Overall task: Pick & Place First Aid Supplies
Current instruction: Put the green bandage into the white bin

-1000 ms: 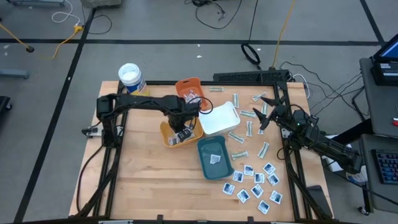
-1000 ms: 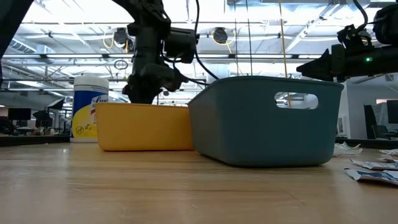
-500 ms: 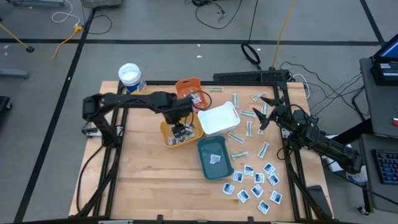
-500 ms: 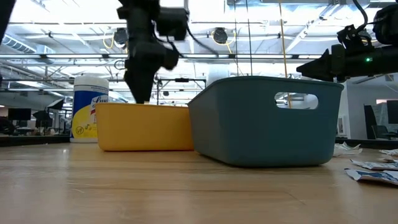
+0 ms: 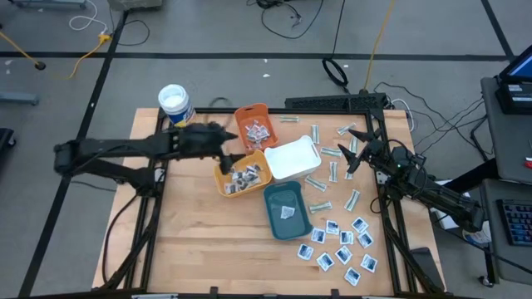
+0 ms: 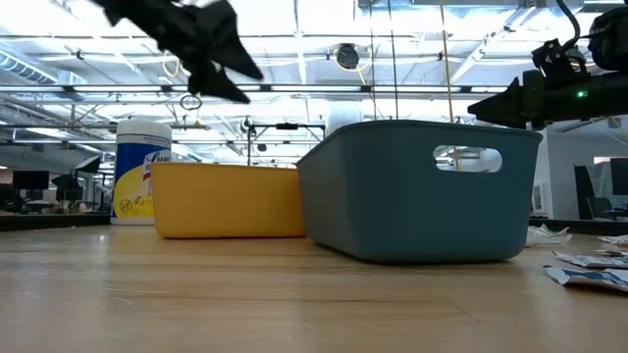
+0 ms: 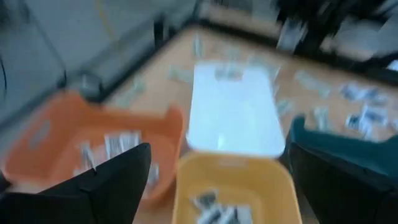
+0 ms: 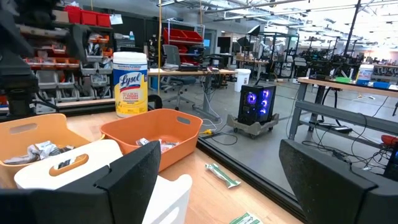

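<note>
The first aid supplies lie scattered on the table's right half: narrow pale strips (image 5: 332, 170) and white sachets with blue print (image 5: 341, 245). Other packets lie in the yellow tray (image 5: 220, 181), the orange tray (image 5: 243, 114) and the teal tray (image 5: 274, 218). My left gripper (image 5: 235, 154) hangs open and empty above the yellow tray's far left corner, pointing slightly downward toward the trays (image 7: 219, 152). My right gripper (image 5: 351, 151) waits open and empty at the right, above the strips (image 8: 217, 155).
A white tray (image 5: 309, 155) stands between the orange and teal trays. A white-lidded canister with a yellow label (image 5: 174, 103) stands at the far left corner. The black frame rails (image 5: 332, 103) run along the table's edges. Bare wood shows at the near left.
My left gripper has risen out of the yellow tray and drawn back toward the table's left edge. It has tipped from pointing down to nearly level, and its fingers have spread open. The packets stay in the yellow tray.
</note>
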`<state>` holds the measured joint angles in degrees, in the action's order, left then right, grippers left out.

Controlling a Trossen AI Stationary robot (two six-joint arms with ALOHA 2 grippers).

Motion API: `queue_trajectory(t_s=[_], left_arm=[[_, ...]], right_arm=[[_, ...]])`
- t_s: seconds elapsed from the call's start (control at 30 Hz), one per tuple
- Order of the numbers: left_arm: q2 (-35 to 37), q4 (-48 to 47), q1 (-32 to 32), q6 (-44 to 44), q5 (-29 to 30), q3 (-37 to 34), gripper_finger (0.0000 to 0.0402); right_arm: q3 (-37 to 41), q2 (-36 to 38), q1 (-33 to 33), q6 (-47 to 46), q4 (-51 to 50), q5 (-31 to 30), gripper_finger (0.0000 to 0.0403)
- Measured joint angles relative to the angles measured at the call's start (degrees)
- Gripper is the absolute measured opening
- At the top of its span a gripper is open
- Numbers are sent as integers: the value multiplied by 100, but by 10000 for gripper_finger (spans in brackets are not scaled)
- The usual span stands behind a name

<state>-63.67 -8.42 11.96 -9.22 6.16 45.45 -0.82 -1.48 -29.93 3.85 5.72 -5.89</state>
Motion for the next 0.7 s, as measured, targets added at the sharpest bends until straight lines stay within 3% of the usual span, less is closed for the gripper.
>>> queue_trajectory(t_s=[0.17,0.33,0.53,0.7], left_arm=[[1415,1457,97,1041,52,-1451,384],[2734,2000,503,1589,53,-2567,383],[4084,2078,896,909,-40,-3355,387],[4950,2057,903,865,-221,-3811,380]], right_arm=[[0,0,2,-2,0,0,322],[0,0,0,-2,0,0,322],[0,0,2,-2,0,0,322],[0,0,2,-1,0,0,322]])
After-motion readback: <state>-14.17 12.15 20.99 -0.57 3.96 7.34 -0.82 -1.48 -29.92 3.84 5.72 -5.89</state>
